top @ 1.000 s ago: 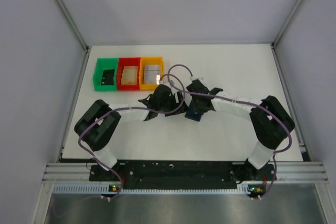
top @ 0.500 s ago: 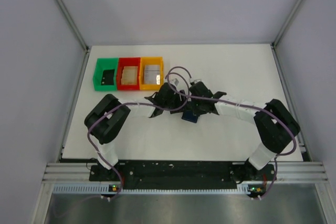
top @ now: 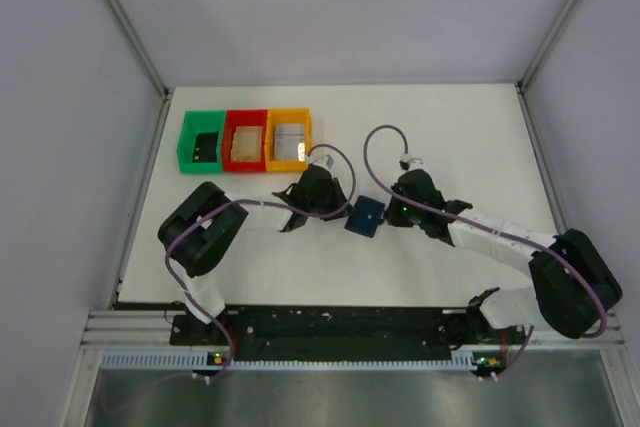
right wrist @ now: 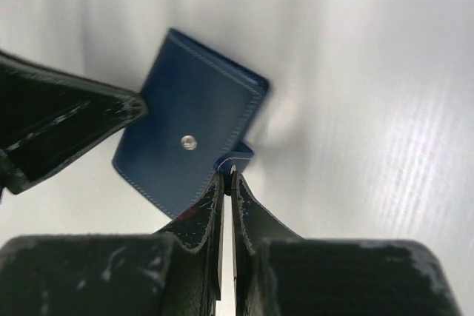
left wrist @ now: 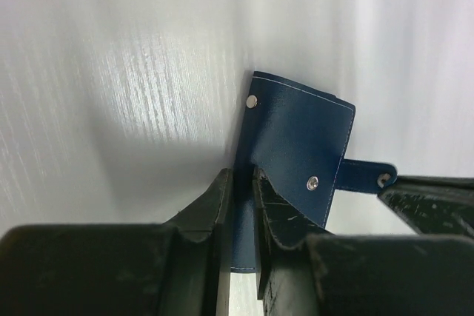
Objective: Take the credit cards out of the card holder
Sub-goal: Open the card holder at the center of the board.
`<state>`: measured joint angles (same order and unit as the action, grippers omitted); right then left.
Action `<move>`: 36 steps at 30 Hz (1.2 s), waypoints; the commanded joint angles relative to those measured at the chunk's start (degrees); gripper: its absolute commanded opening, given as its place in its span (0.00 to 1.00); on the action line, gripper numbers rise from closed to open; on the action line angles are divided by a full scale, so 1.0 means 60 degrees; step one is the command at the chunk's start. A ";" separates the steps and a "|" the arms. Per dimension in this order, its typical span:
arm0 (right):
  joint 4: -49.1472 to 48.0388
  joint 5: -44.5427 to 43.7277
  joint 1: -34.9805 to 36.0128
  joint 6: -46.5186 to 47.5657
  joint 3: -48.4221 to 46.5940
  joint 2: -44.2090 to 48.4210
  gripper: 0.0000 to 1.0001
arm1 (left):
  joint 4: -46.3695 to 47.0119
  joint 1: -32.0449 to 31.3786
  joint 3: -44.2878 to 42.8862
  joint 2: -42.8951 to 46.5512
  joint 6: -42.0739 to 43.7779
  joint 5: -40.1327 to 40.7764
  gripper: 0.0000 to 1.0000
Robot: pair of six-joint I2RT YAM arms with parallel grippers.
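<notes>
Card holder [top: 364, 216], dark blue and folded shut, sits in the middle of the top view, held between the two arms over the white table [top: 450, 127]. Whether its underside touches the surface I cannot tell.

The left gripper [top: 340, 211] meets it from the left side of the frame. In the left wrist view its two fingers [left wrist: 215, 201] are pressed together on the lower left edge of the card holder [left wrist: 296, 142], with blue leather showing in the narrow slot between them. Two silver snap studs show on the cover, and a short strap tab [left wrist: 366, 175] with its own stud sticks out toward the right of that frame.

The right gripper [top: 388, 215] comes in from the right. In the right wrist view its fingers [right wrist: 252, 216] are pinched tight on that tab [right wrist: 235, 159] at the lower right corner of the card holder [right wrist: 189, 120]. The dark jaw of the left gripper [right wrist: 81, 120] fills the left side of that frame.

Three bins stand in a row at the upper left of the top view, well apart from the holder: a green bin [top: 187, 143], a red bin [top: 230, 143] and an orange bin [top: 270, 143], each with something inside.
</notes>
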<state>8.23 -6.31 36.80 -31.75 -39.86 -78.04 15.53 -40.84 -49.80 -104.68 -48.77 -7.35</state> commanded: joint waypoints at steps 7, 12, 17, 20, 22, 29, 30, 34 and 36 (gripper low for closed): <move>-0.1313 0.0230 -0.1255 -0.2429 0.2467 0.1596 0.07 | -0.0611 -0.0064 0.1165 0.0615 -0.0045 0.0785 0.17; -0.1752 0.0201 -0.1284 -0.2384 0.2629 0.1464 0.03 | -0.0741 -0.0341 0.1489 0.1975 0.0729 0.1853 0.42; -0.2191 0.0815 -0.1284 -0.1845 0.2746 0.1799 0.18 | -0.1825 -0.1189 0.1138 0.2973 0.1579 0.3318 0.56; -0.2645 0.1431 -0.1255 -0.1390 0.2659 0.2151 0.43 | -0.2148 -0.1776 0.1006 0.3252 0.2121 0.4254 0.72; -0.2763 0.1592 -0.1226 -0.1228 0.2353 0.2065 0.51 | -0.2411 -0.2069 0.0990 0.3399 0.2327 0.4827 0.77; -0.1814 0.0410 -0.0232 -0.0540 0.0406 0.0763 0.62 | -0.2544 -0.2217 0.1722 0.4526 0.2211 0.5810 0.78; -0.1550 0.0102 -0.0026 -0.0394 0.0083 0.0514 0.63 | -0.2544 -0.2231 0.1796 0.4716 0.2225 0.5825 0.78; -0.0276 -0.1552 0.0619 -0.0158 -0.1060 -0.0482 0.68 | -0.2544 -0.2319 0.1942 0.4981 0.2313 0.5898 0.78; 0.0208 -0.2081 0.0795 -0.0129 -0.1412 -0.0863 0.68 | -0.2501 -0.2407 0.2001 0.5025 0.2372 0.6001 0.78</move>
<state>1.83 -8.49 39.27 -34.85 -43.66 -79.48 -0.23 -54.28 -38.89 -76.20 -35.77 25.82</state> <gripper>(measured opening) 0.675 0.779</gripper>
